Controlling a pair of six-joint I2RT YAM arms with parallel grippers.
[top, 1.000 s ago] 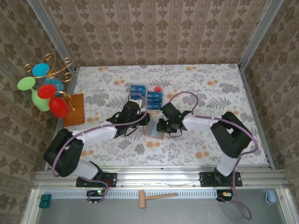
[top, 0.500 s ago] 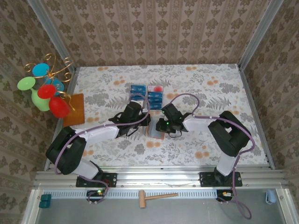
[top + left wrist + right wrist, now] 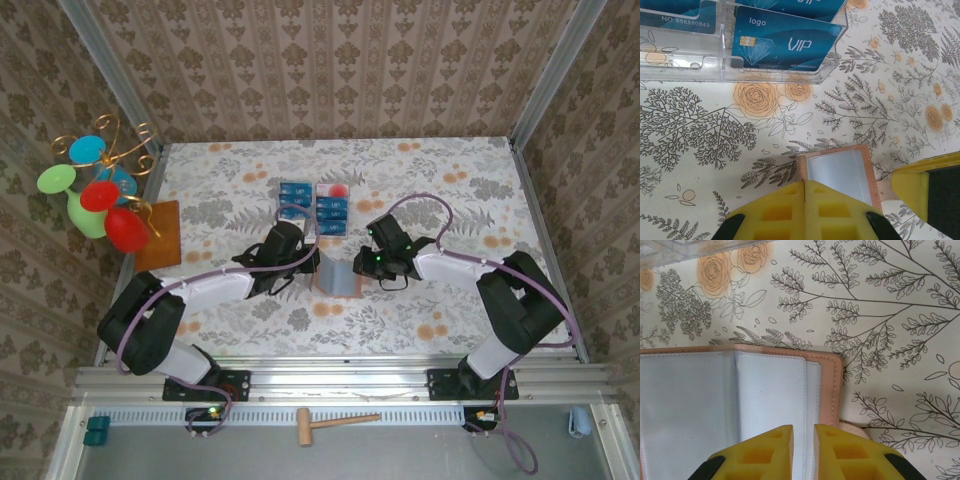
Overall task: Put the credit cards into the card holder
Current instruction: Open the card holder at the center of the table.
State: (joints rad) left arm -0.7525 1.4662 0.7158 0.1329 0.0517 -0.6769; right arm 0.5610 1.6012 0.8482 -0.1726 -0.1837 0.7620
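Note:
The card holder (image 3: 338, 275) stands half open at mid-table, its clear sleeves facing up inside a reddish-brown border (image 3: 830, 385). My left gripper (image 3: 308, 262) is shut on its left cover, whose thin brown edge is pinched between the yellow pads (image 3: 805, 182). At the holder's right side, my right gripper (image 3: 366, 265) has its pads drawn to a narrow gap (image 3: 803, 429) over the stitched edge of a sleeve page. Blue credit cards (image 3: 332, 210) stand in a clear tray (image 3: 338, 189) just behind; one reads VIP (image 3: 785, 45).
An orange-brown mat (image 3: 160, 235) and a stand of coloured discs (image 3: 95, 195) sit at the table's left edge. A wooden mallet (image 3: 335, 422) lies below the front rail. Patterned walls close in the table on three sides.
The right gripper has moved to the right, and the card holder has opened a little wider with its grey sleeves showing. The left gripper has kept its grip in place.

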